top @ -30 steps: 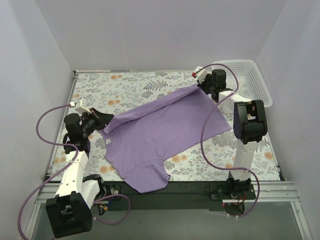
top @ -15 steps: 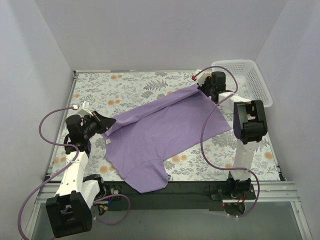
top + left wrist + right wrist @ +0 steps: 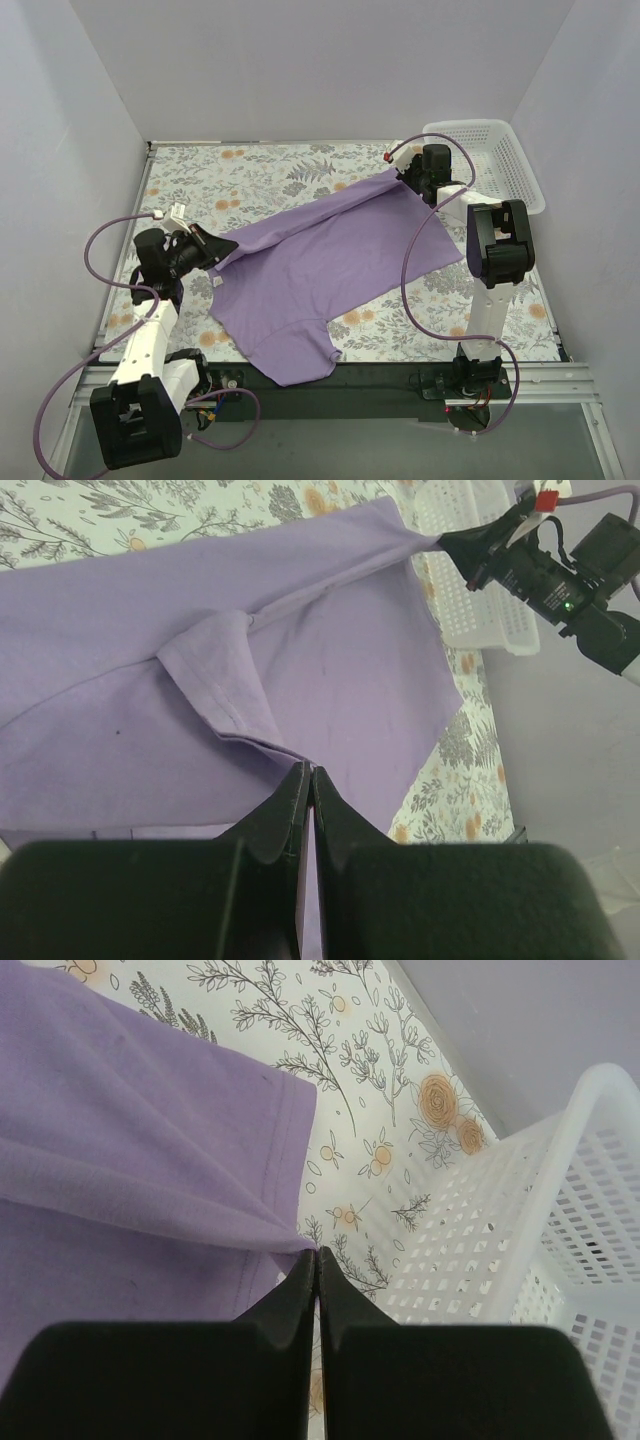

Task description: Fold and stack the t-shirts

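The lavender-purple t-shirt (image 3: 330,265) is stretched diagonally across the floral table, from near left to far right. My left gripper (image 3: 213,246) is shut on its near-left edge, close to the white neck tag (image 3: 217,282). In the left wrist view the shirt (image 3: 150,680) spreads away from the closed fingers (image 3: 308,775), with one sleeve folded over. My right gripper (image 3: 402,177) is shut on the shirt's far-right corner. In the right wrist view the fabric (image 3: 130,1160) is pinched at the fingertips (image 3: 317,1255).
A white plastic lattice basket (image 3: 490,160) stands at the far right corner, right beside my right gripper; it also shows in the right wrist view (image 3: 520,1250). Grey walls enclose the table on three sides. A black ledge (image 3: 380,370) runs along the near edge.
My left gripper has drawn slightly right and toward me with the shirt's edge, pulling the cloth tauter. The right gripper has stayed almost still with its corner.
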